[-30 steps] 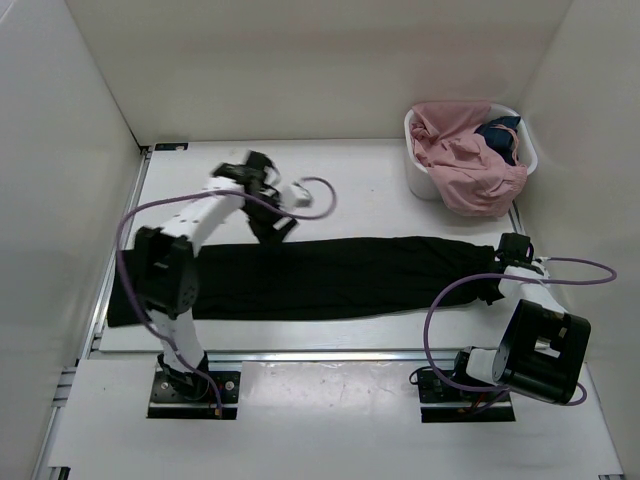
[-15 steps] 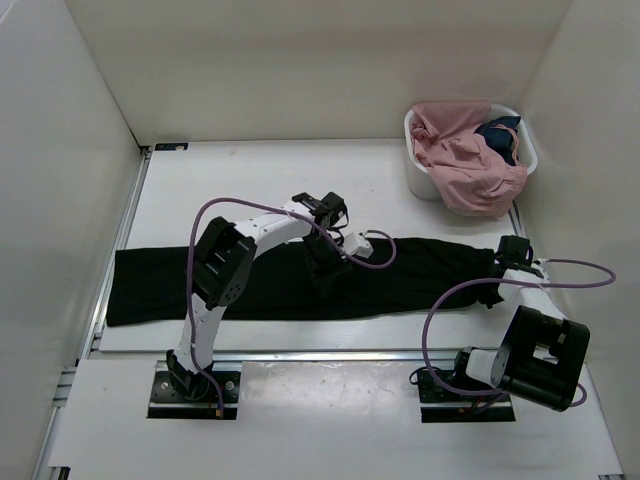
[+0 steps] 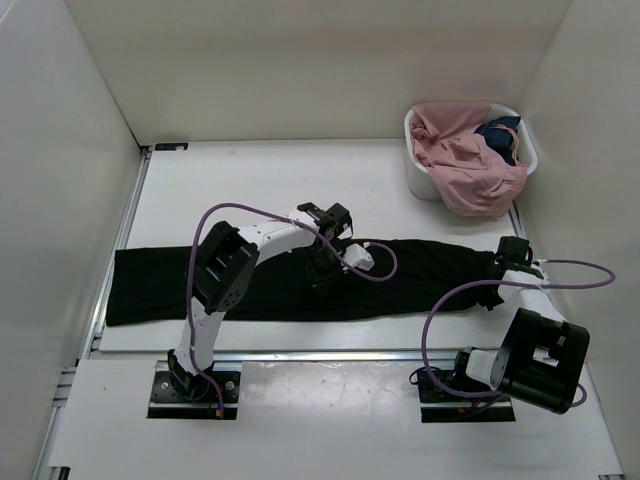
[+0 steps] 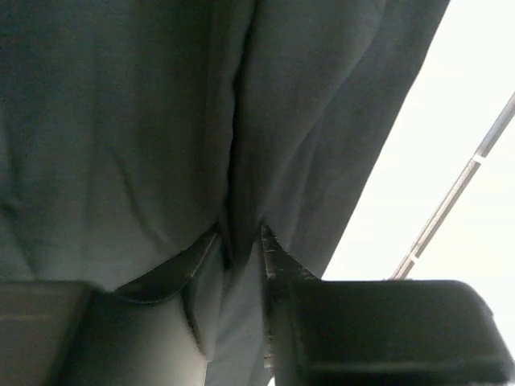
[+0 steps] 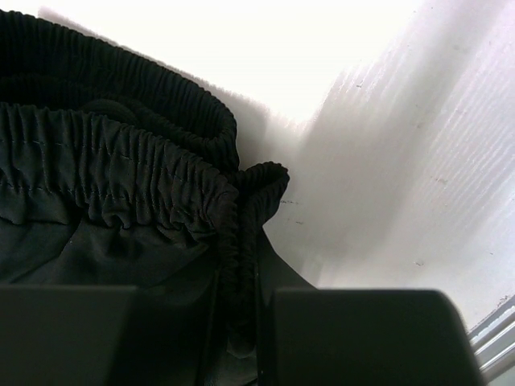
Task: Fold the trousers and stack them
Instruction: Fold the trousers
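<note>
The black trousers (image 3: 420,270) lie stretched flat in a long strip across the table, waistband at the right end. My left gripper (image 3: 322,272) is down on their middle. In the left wrist view the left gripper (image 4: 241,241) is shut on a pinched ridge of the trousers' fabric (image 4: 121,121). My right gripper (image 3: 495,283) sits at the right end. The right wrist view has the right gripper (image 5: 241,265) shut on the gathered elastic waistband (image 5: 113,161), the fabric running between its jaws.
A white basket (image 3: 416,180) stands at the back right, holding a pink garment (image 3: 465,170) and a small dark blue garment (image 3: 500,135). White walls close in the left, back and right. A metal rail (image 3: 300,352) runs along the near table edge.
The left arm swung from the back left down onto the middle of the trousers and its jaws closed on the fabric. The right arm stayed put.
</note>
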Action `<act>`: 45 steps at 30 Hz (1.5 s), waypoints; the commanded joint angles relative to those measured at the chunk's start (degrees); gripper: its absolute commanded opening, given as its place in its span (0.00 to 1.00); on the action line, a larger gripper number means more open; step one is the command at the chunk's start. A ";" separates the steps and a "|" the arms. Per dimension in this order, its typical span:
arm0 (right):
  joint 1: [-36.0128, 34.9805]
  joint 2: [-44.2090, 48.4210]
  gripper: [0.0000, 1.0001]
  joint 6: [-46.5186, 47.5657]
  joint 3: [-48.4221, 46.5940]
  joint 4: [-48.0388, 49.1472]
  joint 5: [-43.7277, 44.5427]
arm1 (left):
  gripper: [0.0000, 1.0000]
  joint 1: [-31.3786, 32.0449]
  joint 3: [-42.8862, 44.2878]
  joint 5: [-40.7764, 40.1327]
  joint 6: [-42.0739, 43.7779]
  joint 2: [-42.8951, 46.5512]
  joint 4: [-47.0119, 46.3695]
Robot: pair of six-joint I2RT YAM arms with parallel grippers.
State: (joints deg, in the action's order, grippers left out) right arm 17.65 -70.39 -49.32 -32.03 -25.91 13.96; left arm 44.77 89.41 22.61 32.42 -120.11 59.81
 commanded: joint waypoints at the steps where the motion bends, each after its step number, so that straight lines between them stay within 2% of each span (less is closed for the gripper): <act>1: 0.02 0.61 0.00 0.80 1.09 -3.88 1.60 | 0.32 2.24 -2.90 -1.42 -0.08 6.12 1.09; 2: 0.02 0.61 0.00 0.80 1.09 -3.88 1.60 | 0.24 2.25 -3.88 -1.43 -0.08 6.99 1.10; 3: 0.02 0.61 0.00 0.80 1.09 -3.88 1.60 | 0.20 2.86 -5.80 -2.56 -0.08 7.00 1.10; 5: 0.02 0.61 0.00 0.80 1.09 -3.88 1.60 | 0.20 3.65 -7.22 -4.06 -0.69 8.49 1.10; 12: 0.02 1.13 0.00 2.04 0.04 -4.41 1.60 | 0.40 8.05 -11.97 -6.79 -2.01 14.20 0.57; 20: 0.02 1.13 0.02 2.74 -1.01 -4.93 2.13 | 0.47 9.37 -16.90 0.49 -4.30 14.20 1.80; 23: 0.02 1.74 0.29 6.15 -3.55 -5.55 1.51 | 0.57 9.37 -16.20 1.03 -4.30 16.65 3.11; 25: 0.02 3.15 0.57 8.09 -4.96 -6.78 2.21 | 0.66 9.37 -15.67 -0.02 -4.30 17.80 3.65; 28: 0.02 5.96 0.72 11.08 -8.74 -9.68 4.93 | 0.70 9.37 -15.67 -1.77 -4.30 18.43 4.70; 30: 0.02 7.89 0.77 13.98 -10.85 -11.87 6.17 | 0.72 9.37 -15.67 -2.39 -4.30 18.95 5.23; 34: 0.02 11.32 0.77 18.55 -17.61 -16.18 5.48 | 0.74 9.37 -11.73 -1.35 -4.83 21.15 9.60; 36: 0.02 13.43 0.73 20.65 -19.20 -17.94 4.60 | 0.76 9.37 -7.60 -0.73 -4.83 23.25 10.76; 38: 0.02 14.58 0.66 21.98 -19.74 -19.18 1.79 | 0.78 7.44 -8.10 -3.70 -4.83 24.92 9.29; 39: 0.02 15.36 0.62 22.60 -19.74 -19.79 -1.96 | 0.78 4.47 -9.24 -8.76 -5.61 25.63 7.88; 40: 0.02 15.98 0.57 22.60 -19.21 -19.79 -4.09 | 0.78 2.44 -12.90 -11.51 -5.62 26.85 6.39; 41: -0.51 15.99 0.44 22.60 -18.34 -19.79 -6.20 | 0.78 0.16 -15.12 -14.23 -6.31 26.86 4.80; 43: -1.82 17.04 0.29 21.20 -14.39 -16.82 -9.90 | 0.78 -7.22 -22.99 -25.56 -6.94 28.44 -2.57; 44: -2.87 17.04 0.15 20.24 -12.63 -15.41 -12.00 | 0.78 -9.77 -25.57 -29.78 -6.94 28.44 -5.73; 45: -5.84 17.04 0.10 18.49 -10.88 -13.74 -12.54 | 0.76 -12.40 -27.77 -33.12 -6.94 28.44 -8.54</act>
State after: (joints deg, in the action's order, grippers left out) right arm 15.55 -53.39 -29.76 -46.78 -41.32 8.80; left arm 38.83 68.29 5.39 26.50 -91.72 59.11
